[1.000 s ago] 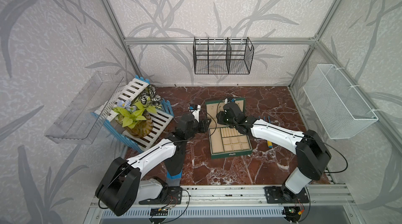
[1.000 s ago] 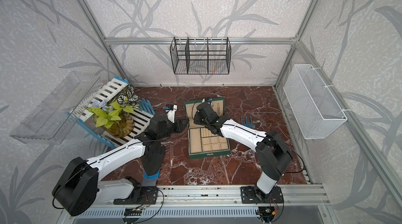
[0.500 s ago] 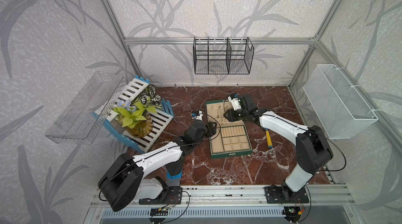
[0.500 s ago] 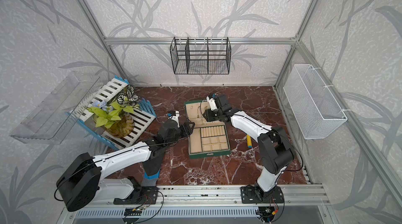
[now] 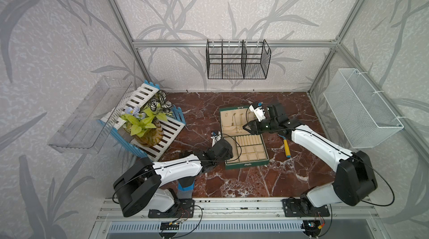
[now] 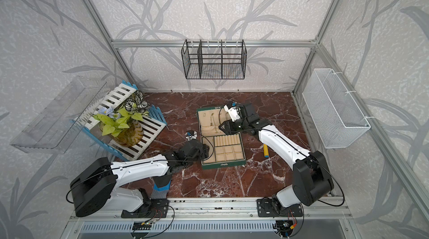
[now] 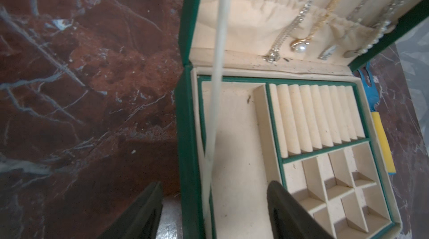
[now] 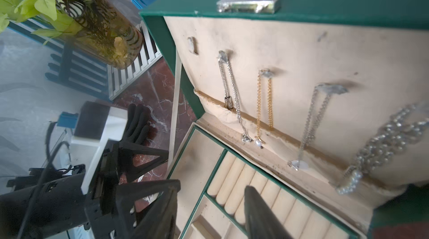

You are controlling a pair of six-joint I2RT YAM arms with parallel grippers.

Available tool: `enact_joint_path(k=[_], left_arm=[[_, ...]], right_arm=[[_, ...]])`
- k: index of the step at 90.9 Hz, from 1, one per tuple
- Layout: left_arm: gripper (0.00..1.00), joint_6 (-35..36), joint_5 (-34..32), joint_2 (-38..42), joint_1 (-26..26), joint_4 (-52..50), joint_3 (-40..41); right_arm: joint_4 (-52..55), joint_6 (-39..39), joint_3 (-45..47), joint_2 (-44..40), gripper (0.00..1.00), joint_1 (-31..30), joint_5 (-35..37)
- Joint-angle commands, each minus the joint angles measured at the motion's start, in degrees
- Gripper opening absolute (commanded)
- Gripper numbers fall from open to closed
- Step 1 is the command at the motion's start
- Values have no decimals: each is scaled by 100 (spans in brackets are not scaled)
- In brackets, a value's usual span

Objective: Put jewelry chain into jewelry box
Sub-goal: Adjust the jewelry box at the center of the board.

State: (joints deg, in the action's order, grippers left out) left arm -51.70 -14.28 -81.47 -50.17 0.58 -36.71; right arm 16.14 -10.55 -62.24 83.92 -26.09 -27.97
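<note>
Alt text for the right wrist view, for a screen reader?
An open green jewelry box with four chains hanging inside its beige lid: three silver, one gold. The right gripper hovers near the ring rolls, jaws open and empty.

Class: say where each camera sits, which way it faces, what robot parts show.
Both top views: high behind the robot, looking down on the jewelry box, left arm, right arm.
Left wrist: on that arm, facing the tray; open left claw.
Right wrist: on that arm, facing hanging chains; open right claw.
Wrists share the chains.
</note>
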Motion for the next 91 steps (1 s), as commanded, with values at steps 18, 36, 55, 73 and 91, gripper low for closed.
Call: enact_joint_path(k=[18, 36, 55, 73, 91], left_arm=[[28, 1298, 182, -264, 16, 285, 49], [17, 2326, 596, 40, 100, 270, 215], [21, 2667, 905, 75, 197, 217, 161], [35, 2660, 671, 384, 202, 206, -10], [43, 3267, 625, 1039, 284, 554, -141]], right_arm=[[1208, 1418, -403, 2, 49, -3, 205], [1578, 2111, -535, -25, 45, -61, 446], [1669, 2283, -652, 93, 43, -344, 747], [1993, 2126, -653, 228, 39, -604, 1280], [1559, 2025, -84, -176, 38, -659, 1794]])
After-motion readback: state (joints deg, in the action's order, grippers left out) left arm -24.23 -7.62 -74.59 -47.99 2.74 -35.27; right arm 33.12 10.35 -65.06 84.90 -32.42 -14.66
